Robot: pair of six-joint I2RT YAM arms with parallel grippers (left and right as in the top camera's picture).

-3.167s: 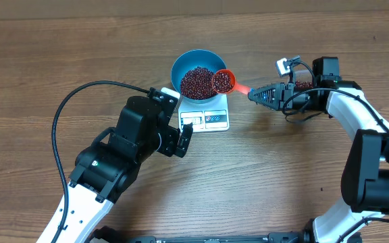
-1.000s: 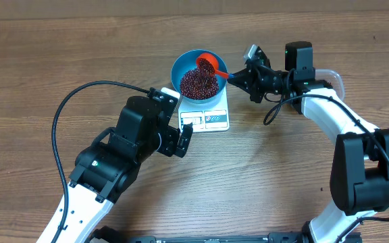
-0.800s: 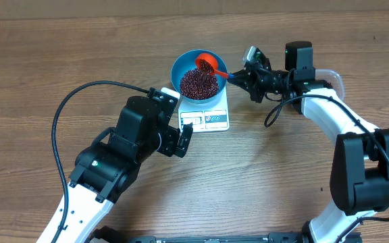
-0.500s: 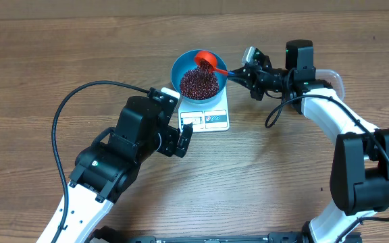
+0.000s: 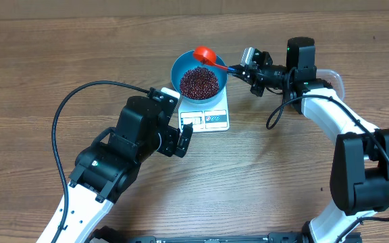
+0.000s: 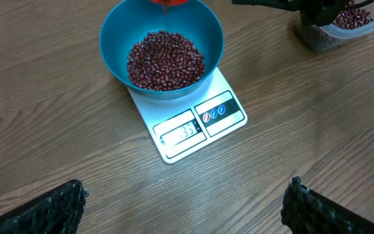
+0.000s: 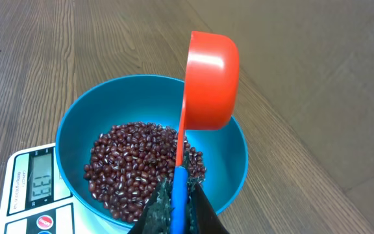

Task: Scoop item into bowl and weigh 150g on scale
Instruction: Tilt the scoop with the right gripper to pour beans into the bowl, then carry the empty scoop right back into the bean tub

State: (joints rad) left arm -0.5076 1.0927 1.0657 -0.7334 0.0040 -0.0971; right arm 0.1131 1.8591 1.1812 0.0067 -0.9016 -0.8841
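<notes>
Squarely in the upper middle of the overhead view, the beans (image 5: 199,82) lay heaped in the blue bowl (image 5: 179,67), which stood on the scale (image 5: 211,119). Over the bowl's far rim a red scoop (image 5: 204,53) was tipped on its side, its blue handle pinched in the closed right gripper (image 5: 242,66). Left of the scale, the left gripper (image 5: 185,138) gaped wide, holding nothing.

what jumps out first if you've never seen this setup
The bright blue bowl, holding a mound of dark red-brown beans, sits on the white scale at mid-table. Just above its far rim hangs a red scoop turned on its side, its handle clamped in the right pincer.
</notes>
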